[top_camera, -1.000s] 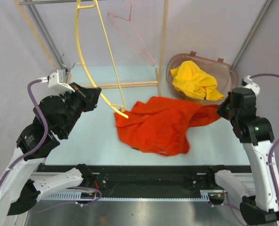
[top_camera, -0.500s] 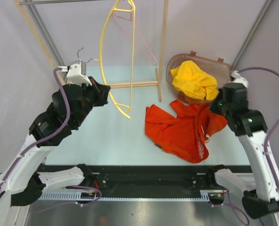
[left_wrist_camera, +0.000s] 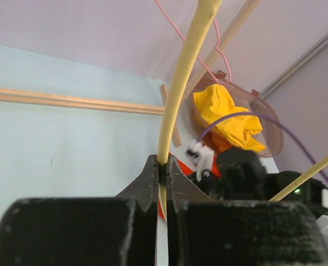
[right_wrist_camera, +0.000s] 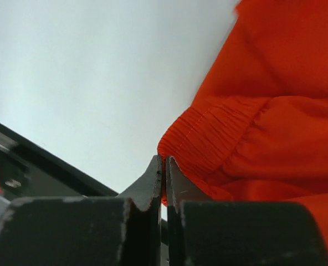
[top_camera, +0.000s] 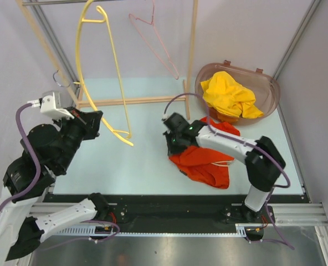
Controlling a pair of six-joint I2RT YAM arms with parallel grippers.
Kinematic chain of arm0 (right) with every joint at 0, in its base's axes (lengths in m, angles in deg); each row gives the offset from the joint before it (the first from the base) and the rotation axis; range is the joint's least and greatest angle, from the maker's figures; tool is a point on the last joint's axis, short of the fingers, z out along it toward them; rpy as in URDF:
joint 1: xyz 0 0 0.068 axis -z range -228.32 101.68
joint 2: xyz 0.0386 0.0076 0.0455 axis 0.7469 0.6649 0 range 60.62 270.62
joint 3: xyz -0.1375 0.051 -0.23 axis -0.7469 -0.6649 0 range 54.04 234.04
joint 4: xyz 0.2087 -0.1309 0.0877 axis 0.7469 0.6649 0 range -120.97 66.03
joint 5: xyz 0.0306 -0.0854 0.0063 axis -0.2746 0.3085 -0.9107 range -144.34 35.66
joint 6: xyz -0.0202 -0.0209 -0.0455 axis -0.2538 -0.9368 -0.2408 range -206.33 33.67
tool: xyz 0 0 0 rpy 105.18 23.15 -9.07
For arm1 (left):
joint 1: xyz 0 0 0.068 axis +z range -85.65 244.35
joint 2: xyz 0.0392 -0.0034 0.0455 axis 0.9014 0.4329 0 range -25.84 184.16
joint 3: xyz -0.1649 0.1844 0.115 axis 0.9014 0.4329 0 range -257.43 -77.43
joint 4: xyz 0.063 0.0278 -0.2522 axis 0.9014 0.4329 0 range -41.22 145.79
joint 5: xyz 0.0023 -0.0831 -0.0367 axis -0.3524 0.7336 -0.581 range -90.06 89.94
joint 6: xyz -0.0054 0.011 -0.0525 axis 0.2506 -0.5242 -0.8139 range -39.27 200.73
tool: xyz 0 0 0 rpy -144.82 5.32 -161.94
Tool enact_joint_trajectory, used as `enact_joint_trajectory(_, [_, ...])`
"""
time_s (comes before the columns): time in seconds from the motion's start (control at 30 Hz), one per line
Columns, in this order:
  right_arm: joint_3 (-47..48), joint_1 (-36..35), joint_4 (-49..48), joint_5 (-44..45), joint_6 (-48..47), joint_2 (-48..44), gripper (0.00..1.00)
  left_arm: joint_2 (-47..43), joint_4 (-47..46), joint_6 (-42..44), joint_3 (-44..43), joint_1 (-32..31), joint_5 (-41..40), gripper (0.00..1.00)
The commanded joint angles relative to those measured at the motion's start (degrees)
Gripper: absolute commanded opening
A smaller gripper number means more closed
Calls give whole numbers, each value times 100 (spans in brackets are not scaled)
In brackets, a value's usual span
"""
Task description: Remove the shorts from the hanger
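Observation:
The orange-red shorts (top_camera: 205,162) lie bunched on the table, off the hanger. My right gripper (top_camera: 172,148) is shut on their elastic waist edge (right_wrist_camera: 208,138), with the cloth pinched between the closed jaws (right_wrist_camera: 164,167). My left gripper (top_camera: 99,119) is shut on the thin rod of the bare yellow hanger (top_camera: 114,72) and holds it upright at the left; the wrist view shows the rod (left_wrist_camera: 178,83) clamped in the jaws (left_wrist_camera: 163,166). The yellow shorts (top_camera: 230,94) lie in the basket and also show in the left wrist view (left_wrist_camera: 227,111).
A brown translucent basket (top_camera: 208,69) stands at the back right. A wooden rack (top_camera: 191,55) with a base bar (top_camera: 136,101) stands at the back, with a pink wire hanger (top_camera: 158,44) on it. The table's front rail (top_camera: 169,213) runs along the near edge.
My right arm swung left across the table and now grips the orange-red shorts at their left edge; the shorts are more bunched. My left arm moved the yellow hanger slightly left.

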Motion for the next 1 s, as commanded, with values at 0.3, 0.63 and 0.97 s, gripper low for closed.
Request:
enact_joint_trajectory(0.3, [173,-319,1276,513,-912,-52,66,167,-345,192,408,31,-145,0])
enact_joint_trajectory(0.63, [130,611,1011,1067,211,-1538,100,783,-565,912,-66,84,119,0])
enact_joint_trajectory(0.97, [-1519,3317,916,-355,1408,-2265,100,1117,-662,1291,-303,347,611,0])
